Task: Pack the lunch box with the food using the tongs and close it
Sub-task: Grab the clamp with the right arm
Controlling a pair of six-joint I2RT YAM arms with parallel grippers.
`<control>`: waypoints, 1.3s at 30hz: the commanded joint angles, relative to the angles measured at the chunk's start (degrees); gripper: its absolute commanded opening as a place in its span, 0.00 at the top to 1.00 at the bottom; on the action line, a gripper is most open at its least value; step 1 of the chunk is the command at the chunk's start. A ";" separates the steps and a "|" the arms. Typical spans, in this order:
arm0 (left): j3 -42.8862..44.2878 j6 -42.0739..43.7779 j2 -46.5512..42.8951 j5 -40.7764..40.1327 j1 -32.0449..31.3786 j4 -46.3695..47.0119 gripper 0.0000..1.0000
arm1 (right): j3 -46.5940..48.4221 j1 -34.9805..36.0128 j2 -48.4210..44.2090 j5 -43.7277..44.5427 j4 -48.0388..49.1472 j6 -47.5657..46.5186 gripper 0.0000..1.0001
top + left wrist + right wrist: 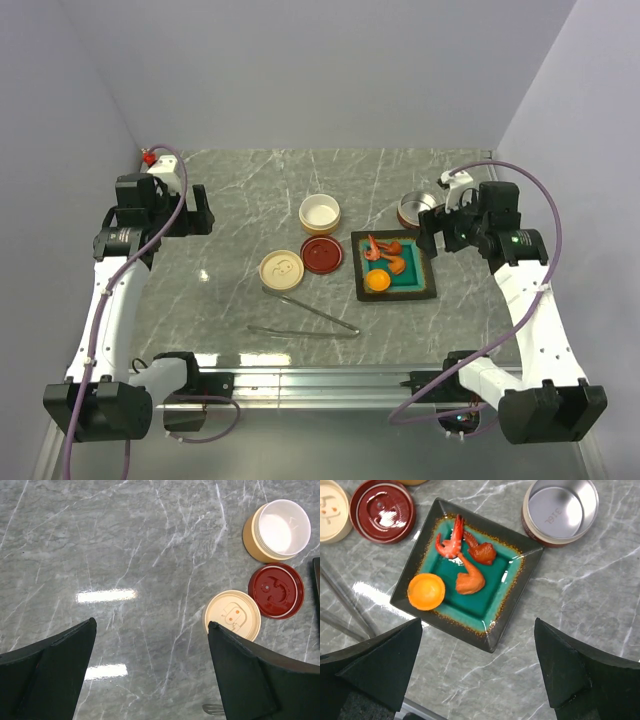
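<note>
1. Left end effector (151,624): jaws spread wide, nothing between them. It hangs over bare grey worktop (200,290) on the left side, well apart from the tongs.
2. Right end effector (477,621): also fully spread and empty, raised by the right edge of the square teal plate (470,605).
3. Tongs (305,330): flat on the worktop toward the front, between the two arms. The joined end points right, near the plate's front-left corner, and the slim arms splay to the left. Neither end effector touches them.
4. Food, all on the plate: orange disc (426,591) at the left corner, shrimp (451,542) toward the far side, and two red-orange wing-like pieces (469,580) beside it.
5. Cream tub (277,530): open, upright, left of the plate at the far side.
6. Red lid (382,510) and cream lid (232,615): flat, just beside each other, in front of the tub.
7. Steel-lined bowl (562,510): open, just beyond the plate's far right corner.
</note>
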 commanded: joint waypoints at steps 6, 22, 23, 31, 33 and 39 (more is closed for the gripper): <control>4.32 -2.98 1.39 4.05 0.09 -0.08 0.01 | 4.63 4.12 2.10 -3.79 -3.87 -4.67 0.00; 6.45 -18.00 0.87 26.20 12.04 2.63 0.01 | -10.11 41.38 1.59 4.38 11.57 -3.71 0.00; 6.18 -18.01 0.43 27.08 12.22 4.03 0.01 | -11.44 43.92 1.06 3.77 13.42 -3.88 0.00; 1.88 -19.32 -5.11 27.19 12.22 11.60 0.01 | -18.04 52.90 4.74 4.02 22.66 -4.15 0.00; 0.47 -18.89 -6.95 27.27 12.22 13.88 0.01 | -18.13 55.09 7.46 5.86 23.37 -4.06 0.00; 1.17 -18.97 -6.61 28.06 12.22 13.72 0.01 | -14.00 59.05 18.70 10.79 20.38 -3.27 0.00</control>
